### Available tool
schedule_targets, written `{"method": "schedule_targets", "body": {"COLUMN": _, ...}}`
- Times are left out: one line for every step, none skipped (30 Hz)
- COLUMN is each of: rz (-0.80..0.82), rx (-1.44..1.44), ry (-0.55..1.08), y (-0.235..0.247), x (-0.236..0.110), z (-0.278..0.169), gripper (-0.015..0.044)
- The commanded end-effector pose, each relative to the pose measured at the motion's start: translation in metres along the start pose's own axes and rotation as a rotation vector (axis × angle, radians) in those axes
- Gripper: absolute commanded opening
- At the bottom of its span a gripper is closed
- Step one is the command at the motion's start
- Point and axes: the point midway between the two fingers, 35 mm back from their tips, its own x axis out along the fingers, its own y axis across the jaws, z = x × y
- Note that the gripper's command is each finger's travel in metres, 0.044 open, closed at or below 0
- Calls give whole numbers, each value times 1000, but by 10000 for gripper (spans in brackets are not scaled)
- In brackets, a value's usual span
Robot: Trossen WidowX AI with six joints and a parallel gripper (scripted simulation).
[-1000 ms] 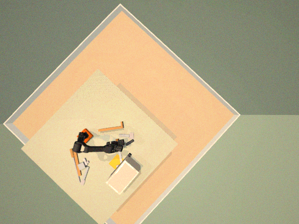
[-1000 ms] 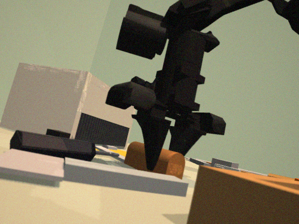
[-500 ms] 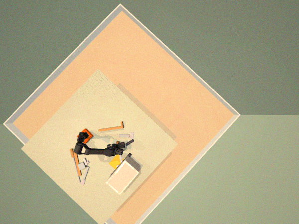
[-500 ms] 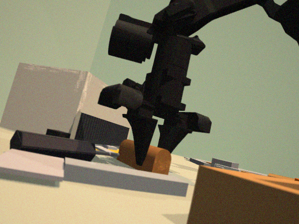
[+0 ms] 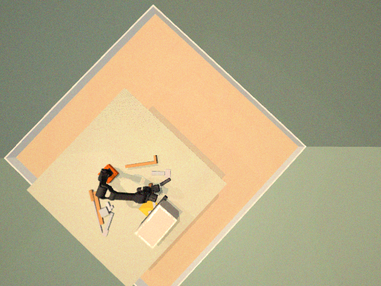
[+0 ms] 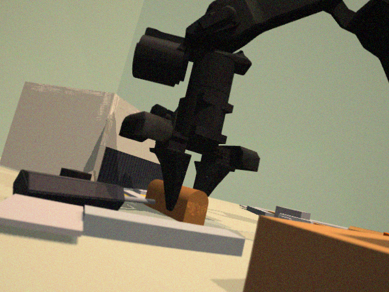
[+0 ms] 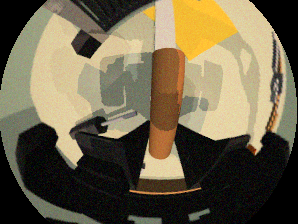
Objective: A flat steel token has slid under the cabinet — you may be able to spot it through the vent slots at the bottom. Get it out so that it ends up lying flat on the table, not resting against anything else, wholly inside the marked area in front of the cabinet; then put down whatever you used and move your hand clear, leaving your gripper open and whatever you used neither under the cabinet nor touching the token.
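My gripper (image 5: 152, 192) (image 6: 186, 202) (image 7: 161, 124) is shut on the orange-brown handle (image 6: 196, 207) (image 7: 167, 85) of a flat-bladed tool, low over the table. Its pale blade (image 7: 165, 25) points toward the cabinet (image 5: 155, 227) (image 6: 55, 130) and crosses over the yellow marked area (image 5: 145, 208) (image 7: 207, 30) in the wrist view. The blade's far end is cut off there. The cabinet's dark vented front (image 6: 129, 170) (image 7: 122, 12) faces the yellow area. I cannot make out the steel token in any view.
A dark-handled tool with a thin rod (image 5: 165, 182) (image 6: 71, 189) (image 7: 90, 126) lies beside the gripper. Near it are a pale grey-pink tool (image 5: 158, 173) (image 6: 162, 224) and an orange L-shaped bar (image 5: 141, 164) (image 6: 301, 253). A black block (image 5: 165, 197) (image 7: 86, 44) is at the cabinet's corner.
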Motion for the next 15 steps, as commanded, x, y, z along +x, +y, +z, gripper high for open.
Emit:
{"method": "schedule_targets", "body": {"rz": 1, "rx": -1, "ry": -5, "y": 0, "x": 0, "z": 10, "gripper": 0}}
{"method": "schedule_targets", "body": {"rz": 1, "rx": -1, "ry": -5, "y": 0, "x": 0, "z": 11, "gripper": 0}}
{"method": "schedule_targets", "body": {"rz": 1, "rx": -1, "ry": -6, "y": 0, "x": 0, "z": 13, "gripper": 0}}
{"method": "schedule_targets", "body": {"rz": 1, "rx": -1, "ry": -6, "y": 0, "x": 0, "z": 15, "gripper": 0}}
{"method": "schedule_targets", "body": {"rz": 1, "rx": -1, "ry": -6, "y": 0, "x": 0, "z": 16, "gripper": 0}}
{"method": "schedule_targets", "body": {"rz": 1, "rx": -1, "ry": -6, "y": 0, "x": 0, "z": 18, "gripper": 0}}
{"method": "schedule_targets", "body": {"rz": 1, "rx": -1, "ry": -6, "y": 0, "x": 0, "z": 19, "gripper": 0}}
{"method": "schedule_targets", "body": {"rz": 1, "rx": -1, "ry": -6, "y": 0, "x": 0, "z": 19, "gripper": 0}}
{"method": "schedule_targets", "body": {"rz": 1, "rx": -1, "ry": -6, "y": 0, "x": 0, "z": 19, "gripper": 0}}
{"method": "schedule_targets", "body": {"rz": 1, "rx": -1, "ry": -6, "y": 0, "x": 0, "z": 19, "gripper": 0}}
{"method": "schedule_targets", "body": {"rz": 1, "rx": -1, "ry": -6, "y": 0, "x": 0, "z": 19, "gripper": 0}}
{"method": "schedule_targets", "body": {"rz": 1, "rx": -1, "ry": -6, "y": -1, "x": 0, "z": 19, "gripper": 0}}
{"method": "schedule_targets", "body": {"rz": 1, "rx": -1, "ry": -6, "y": -1, "x": 0, "z": 19, "gripper": 0}}
{"method": "schedule_targets", "body": {"rz": 1, "rx": -1, "ry": -6, "y": -2, "x": 0, "z": 19, "gripper": 0}}
{"method": "schedule_targets", "body": {"rz": 1, "rx": -1, "ry": -6, "y": -3, "x": 0, "z": 19, "gripper": 0}}
